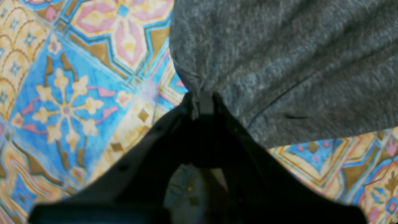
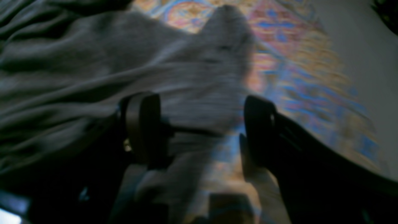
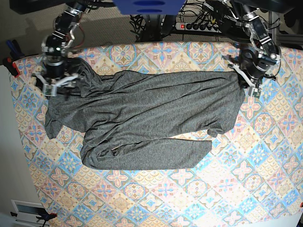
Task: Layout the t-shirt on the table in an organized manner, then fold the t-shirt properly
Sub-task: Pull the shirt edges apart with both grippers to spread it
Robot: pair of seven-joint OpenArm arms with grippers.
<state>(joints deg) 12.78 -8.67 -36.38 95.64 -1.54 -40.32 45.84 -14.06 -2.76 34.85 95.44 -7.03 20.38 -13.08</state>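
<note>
While the t-shirt lay spread w/ wrinkles across the far half of the table, both arms sat at its far corners. Going left to right in the base view: the right gripper hovered over the shirt's bunched corner near the table's left edge, jaws spread wide w/ nothing between them; the right wrist view showed grey cloth under and btwn the two pads but no pinch on it. Mid-table, the shirt ran as a long grey band, w/ a second layer doubled along its near edge and a sleeve-like flap hanging toward the left. At the right end, the left gripper was clamped tight on the shirt's corner; the left wrist view showed fabric gathered into the closed tips and fanning away from them.

Risks, as a judgement: w/ only one corner held, any pull by the left arm would prob drag the whole shirt sideways rather than flatten it, since the other end was free. The thin fabric could slip out of that small pinch. The right gripper might close on two layers at the bunched corner, locking in the crease. The doubled near edge would likely stay folded under unless separately smoothed, giving a crooked fold later.
</note>
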